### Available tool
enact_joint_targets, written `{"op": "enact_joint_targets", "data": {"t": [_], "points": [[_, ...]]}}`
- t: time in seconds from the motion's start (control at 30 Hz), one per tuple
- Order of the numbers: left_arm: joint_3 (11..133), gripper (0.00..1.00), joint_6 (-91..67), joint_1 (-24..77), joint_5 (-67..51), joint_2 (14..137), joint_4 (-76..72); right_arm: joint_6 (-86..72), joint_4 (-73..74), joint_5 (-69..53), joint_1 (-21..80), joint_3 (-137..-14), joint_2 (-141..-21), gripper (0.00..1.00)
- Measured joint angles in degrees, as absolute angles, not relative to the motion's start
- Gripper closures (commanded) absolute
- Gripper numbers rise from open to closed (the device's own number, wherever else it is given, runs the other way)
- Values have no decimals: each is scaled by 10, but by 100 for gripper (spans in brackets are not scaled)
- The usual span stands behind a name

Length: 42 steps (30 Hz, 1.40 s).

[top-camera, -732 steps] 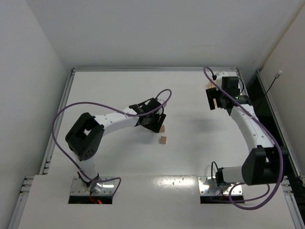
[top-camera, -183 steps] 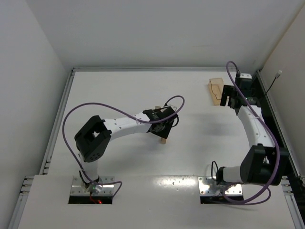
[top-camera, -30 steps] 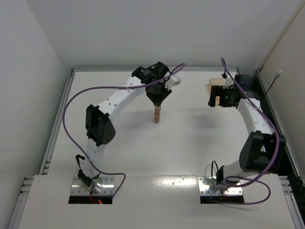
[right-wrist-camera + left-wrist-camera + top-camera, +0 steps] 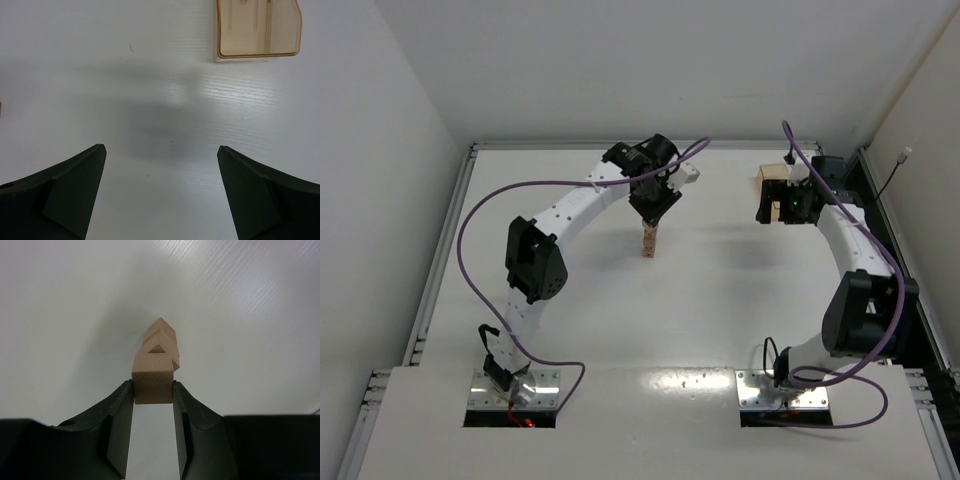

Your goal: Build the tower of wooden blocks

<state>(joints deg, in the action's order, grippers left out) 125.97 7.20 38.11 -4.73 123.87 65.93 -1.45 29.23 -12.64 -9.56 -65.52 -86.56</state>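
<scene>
The tower [image 4: 648,241] is a slim column of light-tan wood blocks standing mid-table. My left gripper [image 4: 651,214] reaches down onto its top. In the left wrist view the left gripper [image 4: 153,386] is shut on the top wood block [image 4: 153,380], with a finger touching each side. The lower blocks [image 4: 161,335] show beyond it, slightly offset, one with a dark triangle mark. My right gripper [image 4: 775,207] hovers at the far right; in its wrist view the right gripper [image 4: 161,160] is wide open and empty over bare table.
A translucent tan plastic tray [image 4: 257,27] lies just beyond the right gripper, near the table's far right corner [image 4: 772,180]. A raised rail [image 4: 640,146] edges the table at the back and sides. White walls enclose it.
The left arm has shifted slightly, its gripper higher over the tower top. The right arm has not visibly moved.
</scene>
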Motion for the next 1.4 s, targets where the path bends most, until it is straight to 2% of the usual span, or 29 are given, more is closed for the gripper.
{"op": "enact_joint_targets", "data": {"t": [0.03,0.07,0.17,0.2,0.3,0.43,0.47,0.53,0.73,0.87,1.07,1.27,1.4], "points": [[1260,75,72,381,-47,1239,659,-15,292,-126,-96,-655,-867,9],[1260,67,72,381,-47,1239,659,-15,292,-127,-96,-655,-868,9],[1262,57,71,381,-47,1239,658,-15,293,-126,-96,-655,-872,9],[1263,50,71,381,-47,1239,657,-15,293,-126,-96,-655,-872,9],[1263,38,70,381,-47,1239,655,-15,293,-126,-96,-656,-872,9],[1263,31,65,381,-47,1239,652,-15,292,-127,-96,-659,-872,9],[1264,23,64,381,-46,1239,652,-15,292,-127,-96,-659,-872,9],[1268,1,61,381,-44,1238,647,-13,292,-128,-96,-659,-872,9],[1268,1,10,381,-6,1204,618,-13,285,-135,-95,-655,-870,7],[1233,1,-33,382,89,1138,580,-13,279,-130,-91,-633,-849,7],[1049,1,-85,349,168,1009,525,6,277,-127,-74,-618,-814,6],[817,1,-138,204,141,944,466,22,277,-114,-58,-606,-810,4],[723,1,-158,117,107,938,454,24,277,-96,-53,-598,-810,4]]}}
